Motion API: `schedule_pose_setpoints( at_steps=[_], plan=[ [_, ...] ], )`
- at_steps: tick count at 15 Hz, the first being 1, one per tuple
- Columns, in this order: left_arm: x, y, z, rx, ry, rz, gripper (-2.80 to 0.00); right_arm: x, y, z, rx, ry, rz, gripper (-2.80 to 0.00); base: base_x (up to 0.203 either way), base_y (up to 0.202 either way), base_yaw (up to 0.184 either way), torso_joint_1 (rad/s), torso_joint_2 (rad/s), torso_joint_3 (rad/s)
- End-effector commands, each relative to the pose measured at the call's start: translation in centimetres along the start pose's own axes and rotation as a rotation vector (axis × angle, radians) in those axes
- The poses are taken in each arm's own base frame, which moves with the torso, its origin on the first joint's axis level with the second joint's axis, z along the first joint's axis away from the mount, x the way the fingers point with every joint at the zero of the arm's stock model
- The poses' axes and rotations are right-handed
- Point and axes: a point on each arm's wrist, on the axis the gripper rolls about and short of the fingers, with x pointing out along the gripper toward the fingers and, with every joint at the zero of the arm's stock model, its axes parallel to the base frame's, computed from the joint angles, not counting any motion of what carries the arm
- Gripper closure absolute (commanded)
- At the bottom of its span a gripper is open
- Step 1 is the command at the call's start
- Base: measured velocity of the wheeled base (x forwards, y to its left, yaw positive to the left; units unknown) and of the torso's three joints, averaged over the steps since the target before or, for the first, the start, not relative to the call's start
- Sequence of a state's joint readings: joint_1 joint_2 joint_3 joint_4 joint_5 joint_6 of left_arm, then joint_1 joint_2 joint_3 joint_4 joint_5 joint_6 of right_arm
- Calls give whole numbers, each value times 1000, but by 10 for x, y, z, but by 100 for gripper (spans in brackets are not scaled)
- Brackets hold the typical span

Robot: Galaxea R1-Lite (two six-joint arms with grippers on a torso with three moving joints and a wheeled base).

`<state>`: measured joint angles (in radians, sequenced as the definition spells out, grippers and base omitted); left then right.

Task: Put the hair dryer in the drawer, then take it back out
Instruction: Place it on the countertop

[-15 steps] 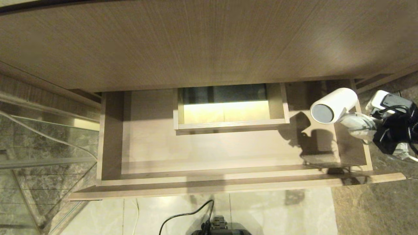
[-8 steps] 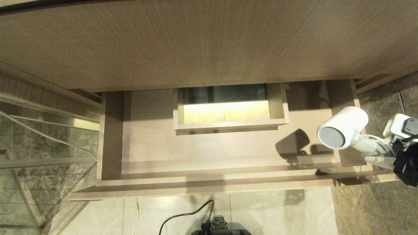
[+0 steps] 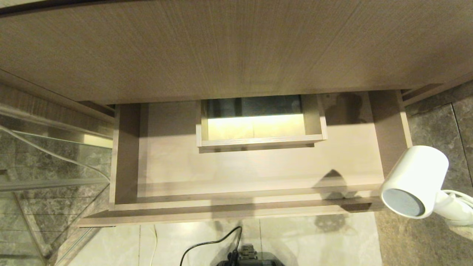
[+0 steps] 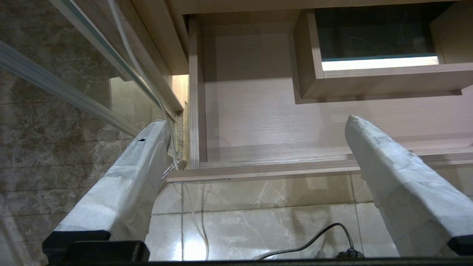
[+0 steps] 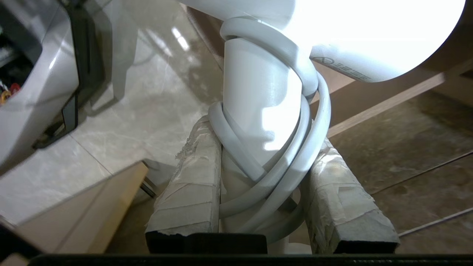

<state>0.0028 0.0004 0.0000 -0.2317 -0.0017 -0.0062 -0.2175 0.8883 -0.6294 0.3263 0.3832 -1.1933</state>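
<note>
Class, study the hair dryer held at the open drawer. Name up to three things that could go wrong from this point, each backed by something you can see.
1. The right gripper clamps the hair dryer by its handle over wound cord; on that rounded cord the grip might slip.
2. The dryer hangs over the drawer's front right corner; swinging inward could knock that edge.
3. The drawer juts out open over the floor, so an arm could bump it.
</note>
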Motion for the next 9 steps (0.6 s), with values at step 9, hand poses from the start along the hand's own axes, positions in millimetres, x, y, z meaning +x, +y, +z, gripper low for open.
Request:
schedule_pose_setpoints(
  at_steps=[9],
  plan=[
    [1, 0, -11, -1, 38, 1, -280, -88, -3, 39, -188, -138, -393, 0, 0, 0, 0, 0, 0, 0]
  ],
)
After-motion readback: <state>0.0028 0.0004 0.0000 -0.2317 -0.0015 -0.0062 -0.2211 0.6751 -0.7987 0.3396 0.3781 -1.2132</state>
